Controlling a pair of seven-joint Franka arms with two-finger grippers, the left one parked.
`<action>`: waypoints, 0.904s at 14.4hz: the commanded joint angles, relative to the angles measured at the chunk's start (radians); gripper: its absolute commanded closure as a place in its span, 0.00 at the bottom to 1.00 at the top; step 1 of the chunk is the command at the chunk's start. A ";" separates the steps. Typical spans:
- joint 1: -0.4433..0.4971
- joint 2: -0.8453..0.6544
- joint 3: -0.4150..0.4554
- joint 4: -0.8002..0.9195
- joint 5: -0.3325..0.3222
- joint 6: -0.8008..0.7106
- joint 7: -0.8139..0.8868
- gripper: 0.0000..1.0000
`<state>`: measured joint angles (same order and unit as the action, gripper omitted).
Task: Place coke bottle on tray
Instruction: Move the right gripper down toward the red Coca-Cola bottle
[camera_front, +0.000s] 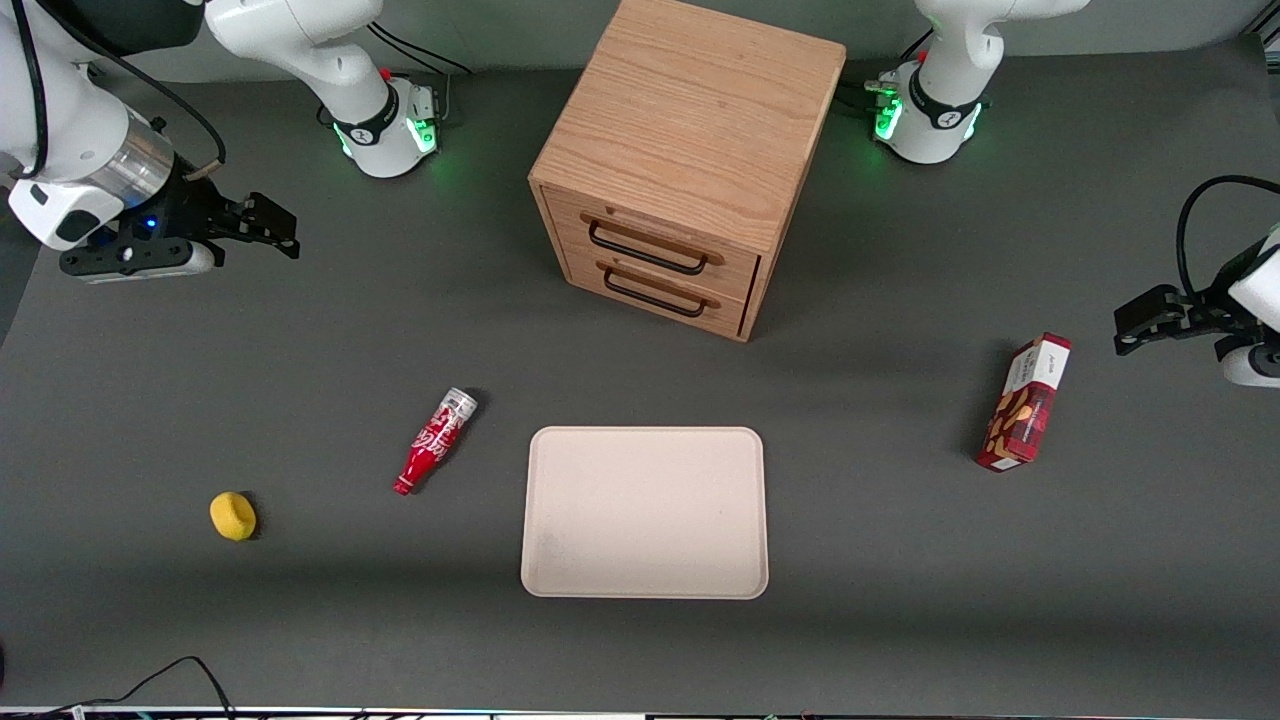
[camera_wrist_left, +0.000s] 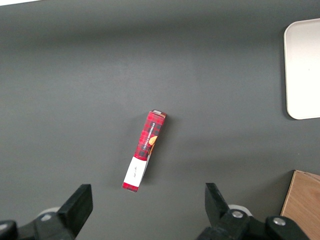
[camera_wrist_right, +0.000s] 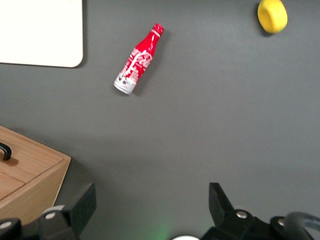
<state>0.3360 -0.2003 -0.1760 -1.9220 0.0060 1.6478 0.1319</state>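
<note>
You are still before the reach: your gripper (camera_front: 262, 222) hangs wide open and empty, well apart from the bottle (camera_front: 435, 441) lying beside the tray (camera_front: 645, 511), so go over to the bottle and descend across its body.

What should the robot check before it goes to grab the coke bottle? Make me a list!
1. Bottle in plain sight: ok. The coke bottle lies on its side on the table, beside the tray.
2. Nothing touching the bottle: ok. The yellow ball sits well apart from it.
3. Tray free to take it: ok, nothing lies on it.
4. Pincer ready: ok, open and holding nothing.
5. Pincer at the bottle: not ok, it hangs far from it, at the working arm's end of the table.
</note>
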 joint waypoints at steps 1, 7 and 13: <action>0.009 0.047 0.000 0.079 0.019 -0.060 0.022 0.00; 0.011 0.105 0.006 0.118 0.020 -0.065 0.043 0.00; 0.009 0.306 0.095 0.063 0.022 0.119 0.287 0.00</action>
<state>0.3407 0.0176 -0.0977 -1.8495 0.0096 1.6879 0.3465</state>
